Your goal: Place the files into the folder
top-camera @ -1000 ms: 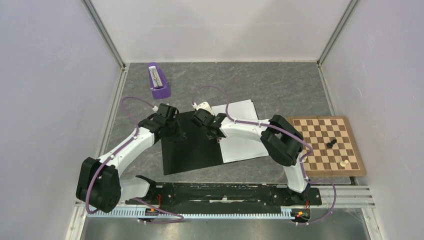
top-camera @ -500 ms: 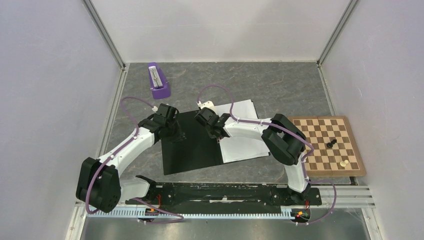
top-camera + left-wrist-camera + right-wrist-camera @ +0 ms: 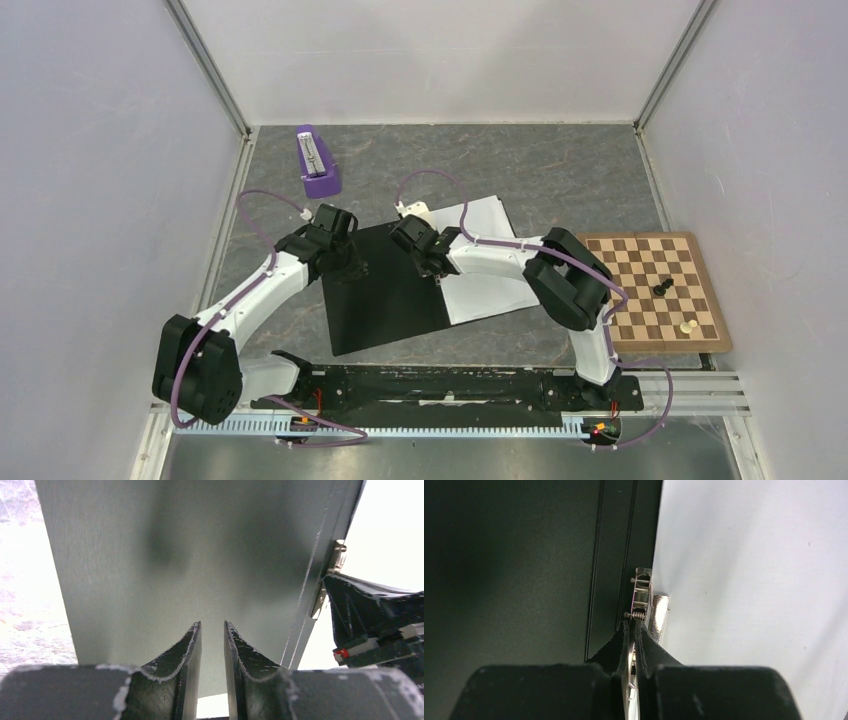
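Observation:
The folder [image 3: 385,295] lies open on the table, its black inside up. White files [image 3: 490,270] lie on its right half. My right gripper [image 3: 437,270] is shut on the metal spine clip [image 3: 642,592] between the black half [image 3: 524,570] and the files [image 3: 749,580]. My left gripper [image 3: 352,268] hovers low over the black left half [image 3: 175,555]. Its jaws [image 3: 212,625] stand a narrow gap apart with nothing between them. The right gripper [image 3: 370,610] and the files [image 3: 390,525] also show in the left wrist view.
A purple stand [image 3: 318,162] sits at the back left. A chessboard [image 3: 655,290] with a few pieces lies at the right. Enclosure walls stand on the left, the right and at the back.
My right gripper closed on the spine clip. My left gripper edged a little to the left and back over the black half. The folder and files have shifted and turned slightly.

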Available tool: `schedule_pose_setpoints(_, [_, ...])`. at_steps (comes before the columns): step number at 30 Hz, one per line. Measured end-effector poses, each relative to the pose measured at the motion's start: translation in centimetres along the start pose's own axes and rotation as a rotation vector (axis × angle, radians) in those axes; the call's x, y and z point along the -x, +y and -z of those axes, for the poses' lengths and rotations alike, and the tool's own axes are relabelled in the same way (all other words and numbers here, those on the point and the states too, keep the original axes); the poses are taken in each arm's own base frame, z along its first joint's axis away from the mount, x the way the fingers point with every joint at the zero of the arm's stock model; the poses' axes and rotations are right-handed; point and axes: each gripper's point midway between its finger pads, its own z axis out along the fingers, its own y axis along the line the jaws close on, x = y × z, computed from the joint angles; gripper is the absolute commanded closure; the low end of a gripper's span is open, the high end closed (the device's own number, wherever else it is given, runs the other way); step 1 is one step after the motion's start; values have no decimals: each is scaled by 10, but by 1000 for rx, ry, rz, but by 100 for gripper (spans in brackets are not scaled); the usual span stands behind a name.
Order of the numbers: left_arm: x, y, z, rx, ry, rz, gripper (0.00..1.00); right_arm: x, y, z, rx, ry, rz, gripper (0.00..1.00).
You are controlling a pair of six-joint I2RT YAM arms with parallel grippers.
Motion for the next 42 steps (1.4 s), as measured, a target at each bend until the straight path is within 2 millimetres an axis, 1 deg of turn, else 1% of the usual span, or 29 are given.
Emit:
schedule_pose_setpoints(4, [10,-9,5,-19,-23,2,63,0,-8,-1,8,7,-16,100])
schedule_pose_setpoints(9, [22,-12,10,-20,-52,7,51,-8,-36,4,18,44,-40,100])
schedule_pose_setpoints(11, [27,-11,12,-16,-65,7,48,-8,-45,8,24,48,-54,100])
schedule_pose_setpoints(13, [30,-10,12,-14,-71,13,44,-2,-55,15,29,38,-69,100])
schedule_pose_setpoints(16, [33,-7,12,-11,-75,23,38,11,-62,26,47,5,-92,100])
schedule_pose_setpoints(19, [35,-2,14,-11,-84,34,26,21,-66,33,64,-21,-108,100])
schedule_pose_setpoints(20, [35,1,15,-8,-86,36,25,23,-68,34,68,-25,-113,100])
schedule_pose_setpoints(26, [32,27,9,31,-83,70,22,24,-75,33,82,-16,-126,100])
schedule_pose_setpoints(29, [26,34,5,23,-72,78,21,26,-78,33,92,-14,-138,100])
schedule_pose_setpoints(37, [6,26,-6,-87,-23,83,20,36,-85,42,146,-31,-181,100])
schedule_pose_setpoints(42, [2,21,-5,-139,-30,80,19,44,-92,49,171,-48,-207,100])
